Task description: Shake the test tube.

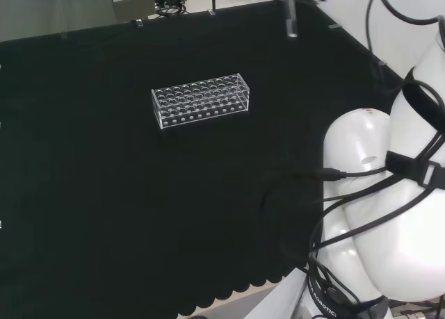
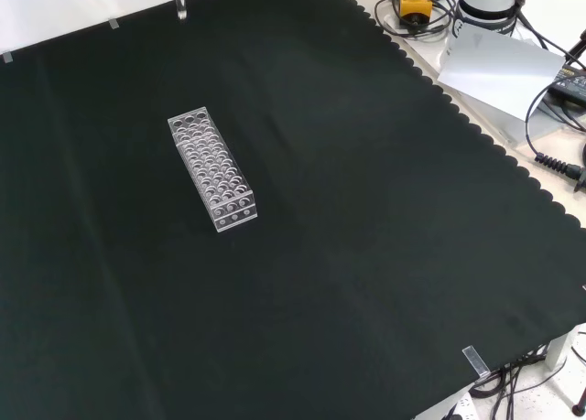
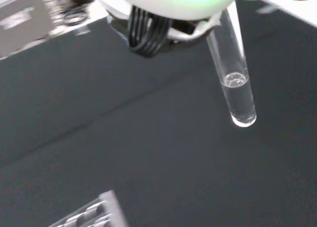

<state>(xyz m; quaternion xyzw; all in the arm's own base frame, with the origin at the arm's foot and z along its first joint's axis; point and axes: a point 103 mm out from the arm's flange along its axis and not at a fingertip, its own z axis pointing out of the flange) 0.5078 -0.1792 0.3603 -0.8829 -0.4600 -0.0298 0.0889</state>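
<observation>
We see the black-and-white hand (image 3: 168, 9) with its fingers closed around a clear glass test tube (image 3: 235, 83), holding a little clear liquid, above the black cloth surface (image 1: 104, 215); the clear plastic rack (image 1: 200, 100) stands well apart.

A clear rack (image 1: 200, 101) of empty holes lies on the black cloth (image 1: 104, 215), long side running roughly nine to three in the head view and eleven to five in the front view (image 2: 212, 169); a corner of it shows in the wrist view (image 3: 89, 214). Off the cloth's scalloped edge, at about one o'clock in the front view, sits a yellow box with a red button (image 2: 415, 3) among coiled black cables, with a sheet of white paper (image 2: 499, 65) just beside it toward three o'clock. A small clear clip (image 2: 476, 361) holds the cloth's edge at five o'clock.
</observation>
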